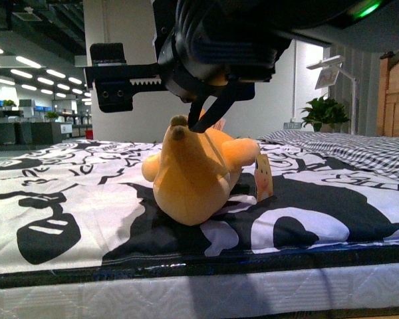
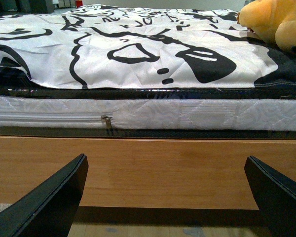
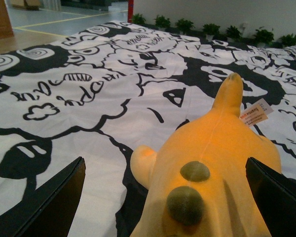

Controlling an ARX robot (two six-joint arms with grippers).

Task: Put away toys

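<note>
Orange and soft, the plush animal point(image 1: 196, 176) lies on its side on the bed point(image 1: 66, 199), near the front edge of the black-and-white patterned cover, its paler belly turned down toward the fabric and its brown nubs point(image 1: 179, 126) pointing up. A paper hang tag point(image 1: 264, 176) stands on the cover just beside it. The right arm reaches over from above, its black wrist filling the top of the front view, and the right end effector point(image 1: 205, 123) points only slightly down across the bed so that its dark fingers point(image 1: 198, 119) hang right by the nubs. From that arm's own camera the two fingers are spread wide, one to each side of the toy's rounded body point(image 3: 212, 163), with the nubs point(image 3: 192, 173) between them; I cannot tell whether either fingertip touches the fur, and nothing is gripped. The left arm is held low, beside the bed and not over it: its camera looks level at the quilted white mattress side point(image 2: 187, 113), a small zipper pull point(image 2: 107, 121) and the wooden bed frame point(image 2: 163, 168) beneath. The left end effector point(image 2: 165, 159) is also spread wide and empty, aimed at the frame, well apart from the plush animal point(image 2: 276, 22), which shows only at the far upper edge of the cover. Behind the bed a second bed with a checked cover point(image 1: 346, 149) and a potted plant point(image 1: 326, 113) stand by the white wall.
</note>
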